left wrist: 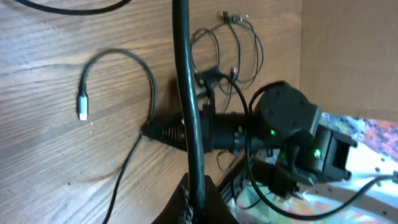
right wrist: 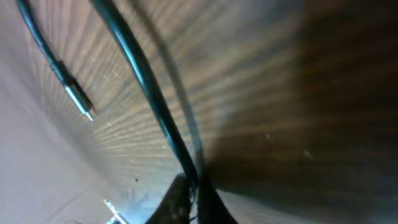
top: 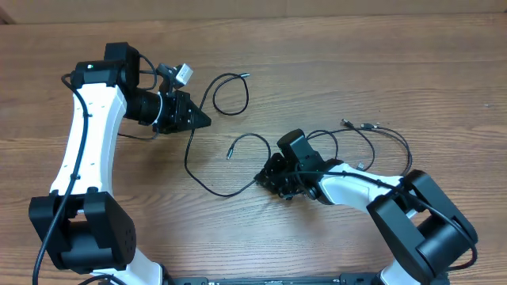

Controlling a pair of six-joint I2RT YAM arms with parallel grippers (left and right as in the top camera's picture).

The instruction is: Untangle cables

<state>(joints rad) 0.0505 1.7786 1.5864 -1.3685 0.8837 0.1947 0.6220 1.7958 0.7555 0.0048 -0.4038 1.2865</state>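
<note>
One thin black cable (top: 189, 162) runs across the table from a loop at the back (top: 230, 95) to the front. My left gripper (top: 204, 120) is shut on it near that loop; in the left wrist view the cable (left wrist: 185, 93) runs straight up from the closed jaws (left wrist: 200, 199). My right gripper (top: 260, 179) is shut on the same cable's other stretch, seen in the right wrist view (right wrist: 143, 74) entering the jaws (right wrist: 194, 199). A plug end (right wrist: 79, 101) of the same cable curls just beside the right gripper. More cables (top: 388, 134) lie looped at the right.
The wooden table (top: 17, 230) carries only the cables and arms. The right arm's body (left wrist: 283, 118) shows in the left wrist view, with the held cable's white plug (left wrist: 83, 113) to its left. The thicker arm wire (top: 75, 170) runs along the left arm.
</note>
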